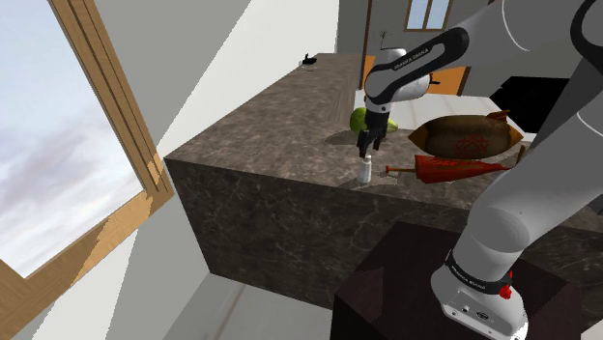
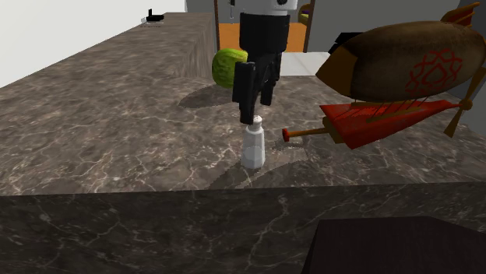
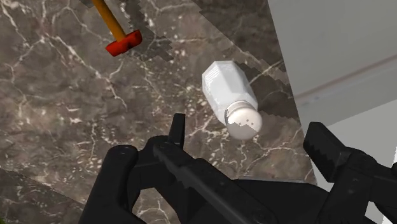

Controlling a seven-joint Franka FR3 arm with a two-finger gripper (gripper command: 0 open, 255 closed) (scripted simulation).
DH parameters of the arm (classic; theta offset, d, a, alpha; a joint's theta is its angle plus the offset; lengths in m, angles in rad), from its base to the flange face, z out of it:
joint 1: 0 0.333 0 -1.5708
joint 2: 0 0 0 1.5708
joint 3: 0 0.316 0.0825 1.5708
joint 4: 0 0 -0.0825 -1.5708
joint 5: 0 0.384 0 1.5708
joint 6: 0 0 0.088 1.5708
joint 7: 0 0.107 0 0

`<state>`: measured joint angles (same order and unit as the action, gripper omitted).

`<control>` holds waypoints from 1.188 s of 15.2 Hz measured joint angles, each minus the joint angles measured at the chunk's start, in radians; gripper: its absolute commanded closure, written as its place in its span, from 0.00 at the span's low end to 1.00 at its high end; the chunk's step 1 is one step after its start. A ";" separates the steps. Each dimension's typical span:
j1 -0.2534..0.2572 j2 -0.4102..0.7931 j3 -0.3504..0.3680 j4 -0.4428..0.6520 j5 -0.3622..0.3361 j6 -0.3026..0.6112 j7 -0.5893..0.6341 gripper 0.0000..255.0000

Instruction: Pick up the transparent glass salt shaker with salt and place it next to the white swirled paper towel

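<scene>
Pale translucent salt shaker [image 2: 253,144] with a perforated cap stands upright on the dark veined stone counter [image 2: 117,132], at the centre of the second exterior view near the counter's front edge. All-black two-finger gripper [image 2: 255,97] hangs just above it, fingers spread wide, gripping nothing. Brown-and-red airship model [image 2: 405,66] lies to the right.

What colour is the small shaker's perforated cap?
White cap with dark holes; wrist view shows it best.

green pear-shaped fruit: partly behind jaws | airship model [image 2: 405,62]: cropped, second exterior view's right | far black item [image 1: 308,61]: unidentifiable
</scene>
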<state>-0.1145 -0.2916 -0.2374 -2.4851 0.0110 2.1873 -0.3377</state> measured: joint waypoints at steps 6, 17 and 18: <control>0.007 0.047 -0.002 -0.029 0.014 0.076 -0.007 0.00; 0.006 0.048 -0.004 -0.035 0.014 0.083 -0.010 1.00; 0.006 0.048 -0.004 -0.035 0.014 0.083 -0.010 1.00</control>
<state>-0.1085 -0.2434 -0.2414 -2.5201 0.0250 2.2708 -0.3478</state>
